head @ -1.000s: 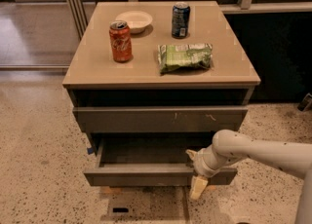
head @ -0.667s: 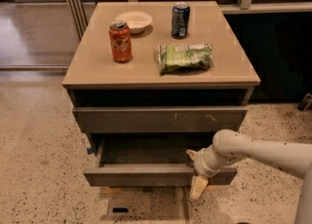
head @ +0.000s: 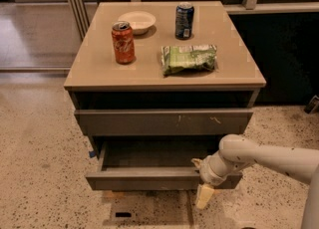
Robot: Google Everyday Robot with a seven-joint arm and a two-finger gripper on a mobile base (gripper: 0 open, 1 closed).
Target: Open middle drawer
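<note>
At the near right of the bench (head: pixel 99 68), a smooth white tubular arm (head: pixel 269 156) ends in the end effector (head: pixel 202 180), which sits against the right part of the middle drawer (head: pixel 139 178); it is spread open. That drawer, a long, plain, dark grey-brown slab, stands pulled out toward the viewer below the upper drawer (head: pixel 139 122), whose matte front bears pale scratch marks. A small blue tab (head: pixel 92 154) shows at its far left end. The flat tan top carries a cylindrical red can (head: pixel 123 42), a dark blue can (head: pixel 184 20), a shallow white bowl (head: pixel 136 21) and a crinkled green bag (head: pixel 189 57), all apart from one another. Speckled, polished floor (head: pixel 40 173) surrounds the unit. Compared with the frame 0.7 s earlier, the drawer holds the same position, while the end effector has shifted slightly down and to the right. The arm is cut off at the right edge, the open drawer's interior lies in shadow, and whatever sits beneath it is hidden by its front.
</note>
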